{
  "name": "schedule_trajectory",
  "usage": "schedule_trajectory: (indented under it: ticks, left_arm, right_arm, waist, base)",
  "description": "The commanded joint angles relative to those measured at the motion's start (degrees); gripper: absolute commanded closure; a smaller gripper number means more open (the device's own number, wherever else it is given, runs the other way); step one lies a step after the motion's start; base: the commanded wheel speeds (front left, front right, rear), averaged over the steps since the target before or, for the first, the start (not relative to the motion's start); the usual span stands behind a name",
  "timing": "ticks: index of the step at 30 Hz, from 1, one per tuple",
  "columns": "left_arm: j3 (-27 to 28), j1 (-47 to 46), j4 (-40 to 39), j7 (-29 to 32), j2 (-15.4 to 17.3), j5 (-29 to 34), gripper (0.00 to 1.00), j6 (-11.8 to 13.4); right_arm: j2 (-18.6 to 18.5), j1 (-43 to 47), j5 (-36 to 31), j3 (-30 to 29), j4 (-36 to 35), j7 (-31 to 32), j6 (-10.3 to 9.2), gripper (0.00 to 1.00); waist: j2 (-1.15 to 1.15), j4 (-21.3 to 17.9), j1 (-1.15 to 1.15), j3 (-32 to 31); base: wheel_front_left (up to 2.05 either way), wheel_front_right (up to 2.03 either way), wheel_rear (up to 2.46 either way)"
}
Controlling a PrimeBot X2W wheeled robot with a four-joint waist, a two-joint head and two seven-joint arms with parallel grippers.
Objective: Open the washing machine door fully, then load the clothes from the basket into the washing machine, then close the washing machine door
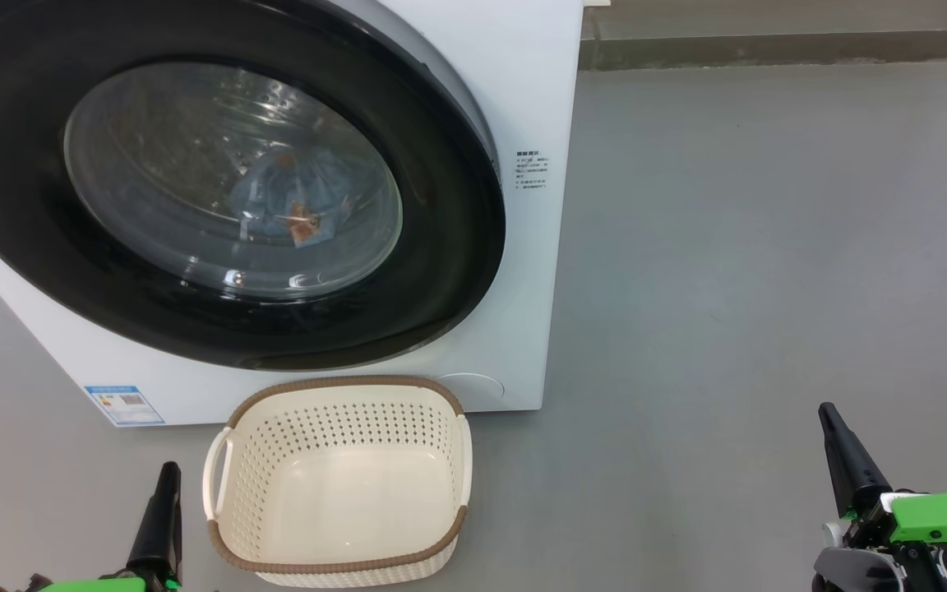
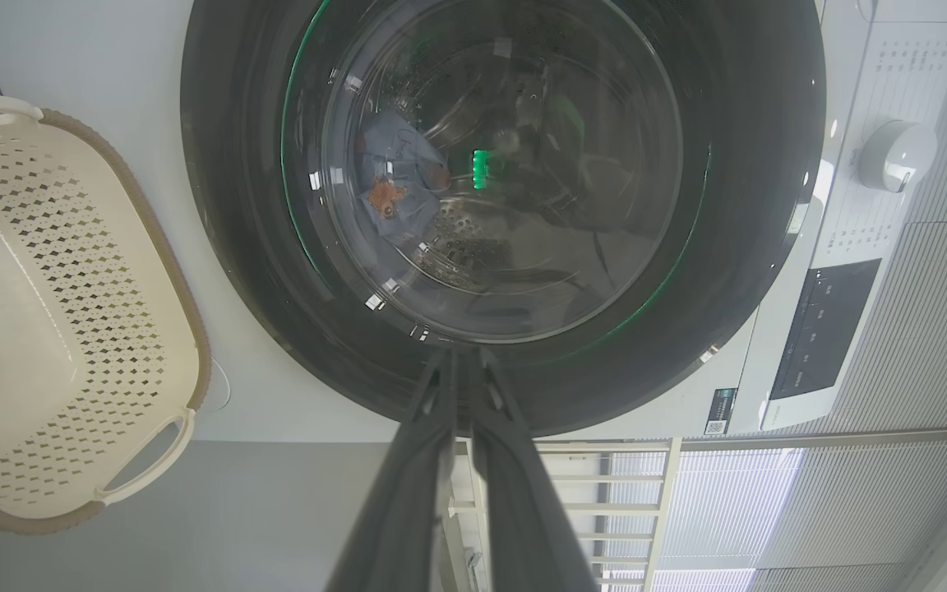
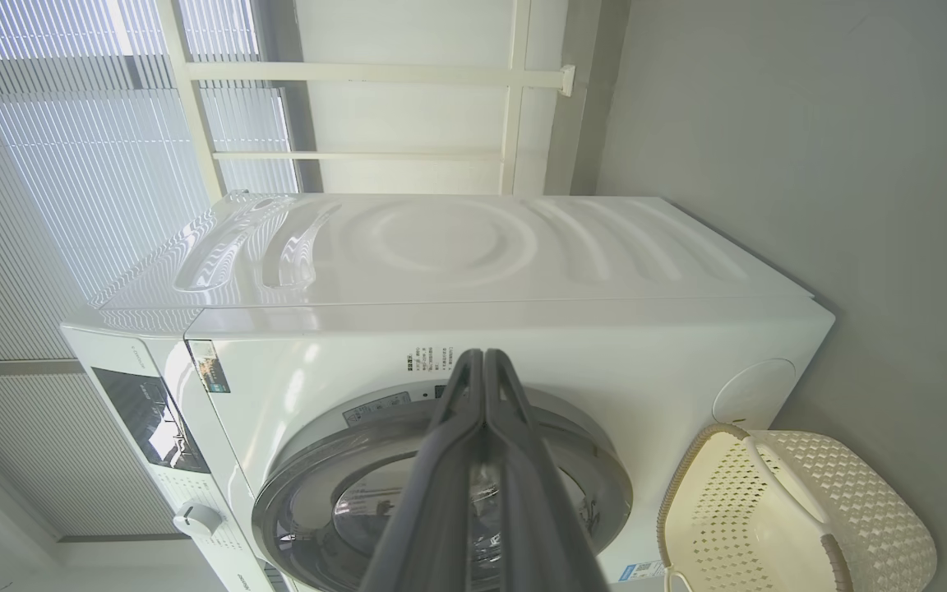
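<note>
With the clothes (image 1: 301, 201) behind the washing machine door (image 1: 21, 205) at upper left, the basket (image 1: 342, 383) bare below it, and the left gripper (image 1: 168, 477) and right gripper (image 1: 831, 419) both pinched together, press the door's rim only if its seemingly latched edge gaps.

You had your left gripper (image 2: 463, 360) with its two dark fingers pressed together, tips aimed at the black rim of the washing machine door (image 2: 235, 247); whether they touched it could not be told. The door sat flush against the white washing machine (image 2: 95, 57). Through its glass you could see the clothes (image 2: 395, 193), blue fabric with an orange figure, lying in the steel drum. The basket (image 2: 71, 263) stood just beside the machine at the view's left, on the grey floor (image 2: 260, 518). A round knob (image 2: 893, 156) and a dark panel (image 2: 823, 329) showed at the right.
</note>
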Motion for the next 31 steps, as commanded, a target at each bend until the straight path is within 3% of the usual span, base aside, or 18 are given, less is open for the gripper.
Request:
schedule_trajectory:
  ticks: [1,31]
  left_arm:
    - [1.9,-2.5,-1.8,0.4,0.5,-0.5,1.0,0.0]
    - [1.9,-2.5,-1.8,0.4,0.5,-0.5,1.0,0.0]
  right_arm:
    - [-0.5,-3.0,-0.2,1.1,-1.6,0.4,0.11,1.0]
    - [-0.5,-3.0,-0.2,1.0,-1.6,0.4,0.11,1.0]
  waist:
    - [0.0,0.0,0.0,0.0]
    - [0.0,0.0,0.0,0.0]
  base:
    - [0.0,0.0,0.0]
    - [0.0,0.0,0.0]
